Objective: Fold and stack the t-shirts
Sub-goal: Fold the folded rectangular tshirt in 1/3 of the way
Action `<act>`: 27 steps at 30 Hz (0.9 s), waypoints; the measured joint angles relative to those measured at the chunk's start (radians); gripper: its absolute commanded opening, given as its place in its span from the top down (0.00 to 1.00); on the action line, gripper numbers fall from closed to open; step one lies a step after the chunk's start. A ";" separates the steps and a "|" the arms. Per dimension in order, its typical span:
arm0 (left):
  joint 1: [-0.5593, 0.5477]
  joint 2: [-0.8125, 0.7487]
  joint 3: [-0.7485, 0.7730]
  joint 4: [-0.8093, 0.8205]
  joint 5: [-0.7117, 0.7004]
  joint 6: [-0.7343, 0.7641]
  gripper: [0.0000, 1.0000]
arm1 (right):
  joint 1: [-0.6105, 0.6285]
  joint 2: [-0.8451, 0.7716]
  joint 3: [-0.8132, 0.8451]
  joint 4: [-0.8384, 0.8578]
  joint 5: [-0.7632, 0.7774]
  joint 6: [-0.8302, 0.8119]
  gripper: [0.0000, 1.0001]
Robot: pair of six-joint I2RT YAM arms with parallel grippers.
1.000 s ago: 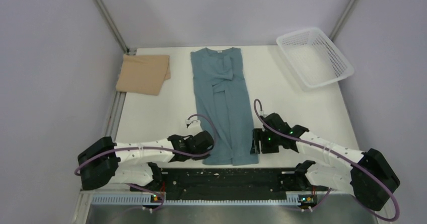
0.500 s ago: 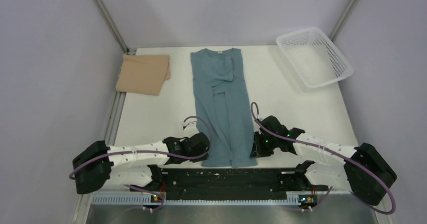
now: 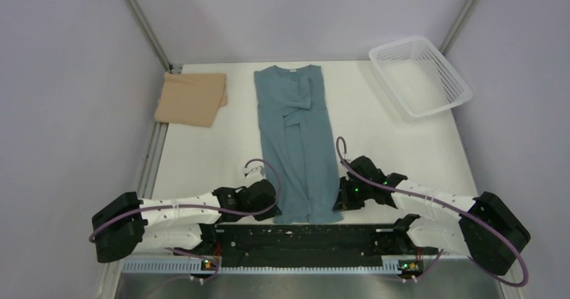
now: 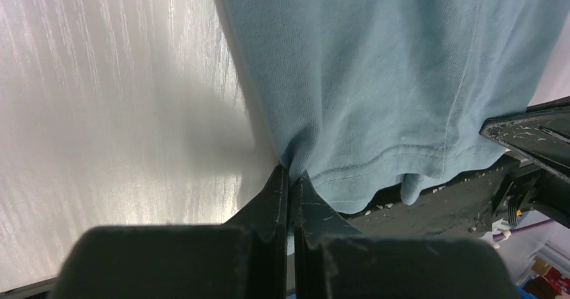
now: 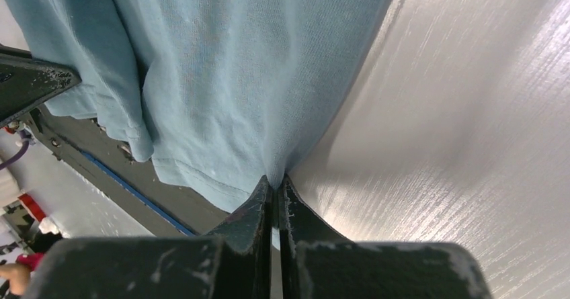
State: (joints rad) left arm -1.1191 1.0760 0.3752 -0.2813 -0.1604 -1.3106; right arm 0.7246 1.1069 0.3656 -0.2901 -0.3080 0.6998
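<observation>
From above, a white worktop (image 3: 201, 151) sits between plain pale lilac walls, with a metal post rising at each far corner. A blue shirt (image 3: 299, 144) lies flat down the middle as a long narrow strip, collar at the far edge and hem at the near edge, its sleeves folded in across the chest. A tan shirt (image 3: 191, 99) lies folded at the far left corner, well apart from it. A white mesh basket (image 3: 443, 104) stands at the far right corner, partly over the edge. A black strip (image 3: 302, 235) runs along the near edge. The left hand (image 3: 274, 201) is at the hem's left corner and the right hand (image 3: 338, 199) at its right corner; from here the cloth between the fingers is too small to make out.

The left wrist view shows the left hand (image 4: 290, 178) closed tight, its tips pinching the side edge of the blue shirt (image 4: 376, 77) just above the hem, where the cloth puckers. The worktop (image 4: 121, 97) gleams in streaks. The hem droops over the dark strip, and the far end of the shirt is cut off.

The right wrist view shows the right hand (image 5: 274, 181) likewise clamped on the opposite edge of the blue shirt (image 5: 249, 64), the cloth gathered at the tips, beside the glossy worktop (image 5: 457, 144). The things at the bottom left corner are blurred.
</observation>
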 measured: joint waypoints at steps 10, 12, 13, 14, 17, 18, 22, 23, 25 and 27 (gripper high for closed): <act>-0.001 -0.180 -0.088 -0.067 0.074 -0.053 1.00 | 0.002 -0.137 -0.045 -0.120 0.008 0.000 1.00; -0.001 -0.244 -0.121 -0.067 0.096 -0.053 1.00 | 0.004 -0.158 -0.057 -0.127 -0.008 0.000 1.00; -0.001 -0.261 -0.127 -0.064 0.104 -0.050 1.00 | 0.006 -0.159 -0.059 -0.130 -0.017 0.000 1.00; -0.001 -0.275 -0.130 -0.057 0.113 -0.042 1.00 | 0.006 -0.158 -0.059 -0.129 -0.024 -0.001 1.00; -0.001 -0.278 -0.130 -0.030 0.119 -0.002 1.00 | 0.006 -0.155 -0.059 -0.116 -0.036 -0.004 1.00; -0.001 -0.269 -0.128 -0.027 0.119 0.011 1.00 | 0.006 -0.153 -0.059 -0.107 -0.040 -0.005 1.00; -0.001 -0.179 -0.064 -0.056 0.100 0.073 1.00 | 0.006 -0.142 -0.056 -0.072 -0.048 -0.011 1.00; -0.001 -0.161 -0.037 -0.071 0.085 0.088 1.00 | 0.006 -0.140 -0.050 -0.069 -0.044 -0.017 1.00; 0.003 -0.135 0.022 -0.099 0.050 0.123 1.00 | 0.006 -0.131 -0.016 -0.071 -0.021 -0.028 1.00; 0.019 -0.127 0.077 -0.113 0.013 0.162 1.00 | 0.006 -0.122 0.029 -0.070 0.017 -0.040 1.00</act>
State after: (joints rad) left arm -1.0996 0.9493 0.4522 -0.3939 -0.1471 -1.1484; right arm 0.7311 0.9848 0.3950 -0.3603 -0.2913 0.6601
